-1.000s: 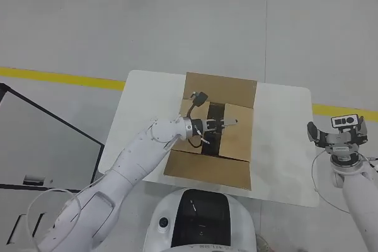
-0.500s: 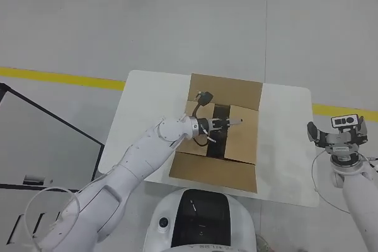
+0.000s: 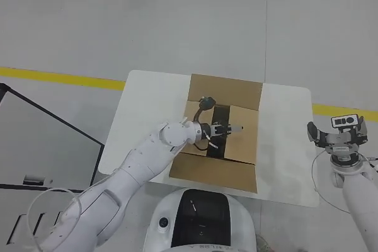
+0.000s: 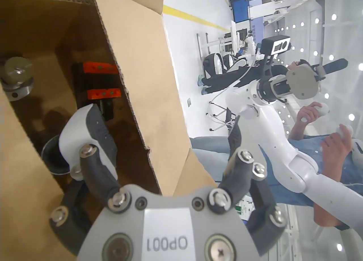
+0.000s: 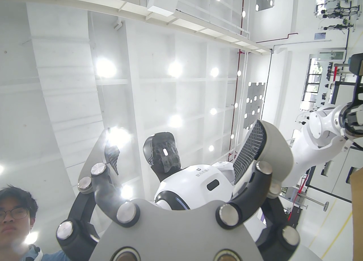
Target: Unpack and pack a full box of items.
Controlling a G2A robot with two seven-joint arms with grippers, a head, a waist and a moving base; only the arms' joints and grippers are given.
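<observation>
Table (image 3: 145, 107) with your open cardboard box (image 3: 227, 91) near its middle.
Your left gripper (image 3: 230, 130) sits at the box's opening, fingers spread, one inside and one beyond an inner flap. Your right gripper (image 3: 337, 133) is off the table's right edge, fingers spread wide, well apart from the box. Inside lie two orange blocks (image 4: 99, 67) and a grey metal part (image 4: 15, 77).

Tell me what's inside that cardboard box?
Inside the cardboard box: a grey metal part, two red-and-black blocks, a dark round cup. The flaps hide the rest.
</observation>
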